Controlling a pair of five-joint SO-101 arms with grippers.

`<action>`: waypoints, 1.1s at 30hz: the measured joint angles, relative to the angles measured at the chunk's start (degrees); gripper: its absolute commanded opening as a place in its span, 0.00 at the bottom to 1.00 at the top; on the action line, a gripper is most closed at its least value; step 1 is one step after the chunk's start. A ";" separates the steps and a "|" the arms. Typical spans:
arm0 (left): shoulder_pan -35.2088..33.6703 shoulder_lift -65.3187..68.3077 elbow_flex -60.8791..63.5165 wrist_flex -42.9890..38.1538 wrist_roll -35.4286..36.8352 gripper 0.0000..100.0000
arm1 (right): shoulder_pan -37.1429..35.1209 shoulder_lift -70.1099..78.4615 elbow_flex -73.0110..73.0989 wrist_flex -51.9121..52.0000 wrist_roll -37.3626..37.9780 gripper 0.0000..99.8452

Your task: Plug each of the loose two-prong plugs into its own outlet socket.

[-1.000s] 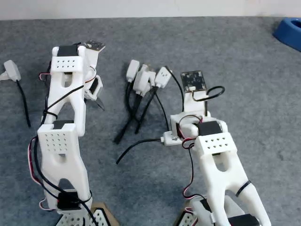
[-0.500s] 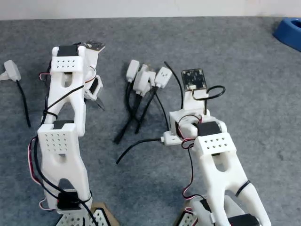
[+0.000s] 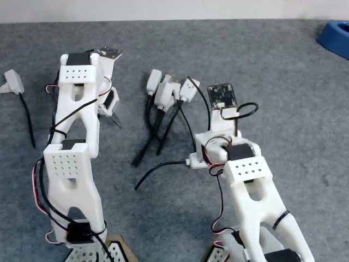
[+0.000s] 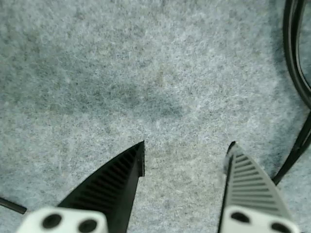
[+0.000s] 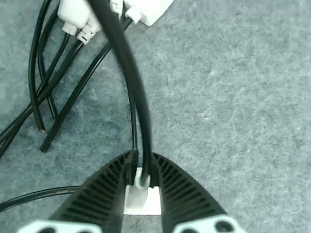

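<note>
- My right gripper [image 5: 143,155] is clamped almost shut on a white plug [image 5: 141,198]. The plug sits deep between the two black jaws, near their root, and both jaws press against it.
- The held plug's black cord [image 5: 131,73] rises out of the narrow gap between those jaws. It arches over toward the bunch of plugs and sockets [image 3: 166,90].
- That bunch lies on the grey carpet [image 3: 283,82] between my two arms, just ahead of my right gripper.
- I cannot tell which pieces in the bunch are plugs and which are sockets, or whether any are joined.
- My left gripper [image 4: 186,144] is partly open and holds nothing. Its jaws point down at bare carpet.
- Loose cords [image 4: 293,156] run past one side of my left gripper, clear of both jaws.
- A second plug [image 3: 192,161] lies on the carpet close beside my right arm, with its cord trailing toward my left arm.
- A third plug [image 3: 12,82] lies alone on the outer side of my left arm, well apart from the bunch.
</note>
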 measured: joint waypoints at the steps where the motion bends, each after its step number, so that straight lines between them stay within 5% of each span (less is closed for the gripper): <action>1: 0.00 0.00 0.00 0.00 0.00 0.27 | -0.09 0.00 0.00 -0.35 0.00 0.01; 33: 0.00 0.00 0.00 0.00 0.00 0.27 | -3.52 -0.70 5.19 -2.37 0.00 0.01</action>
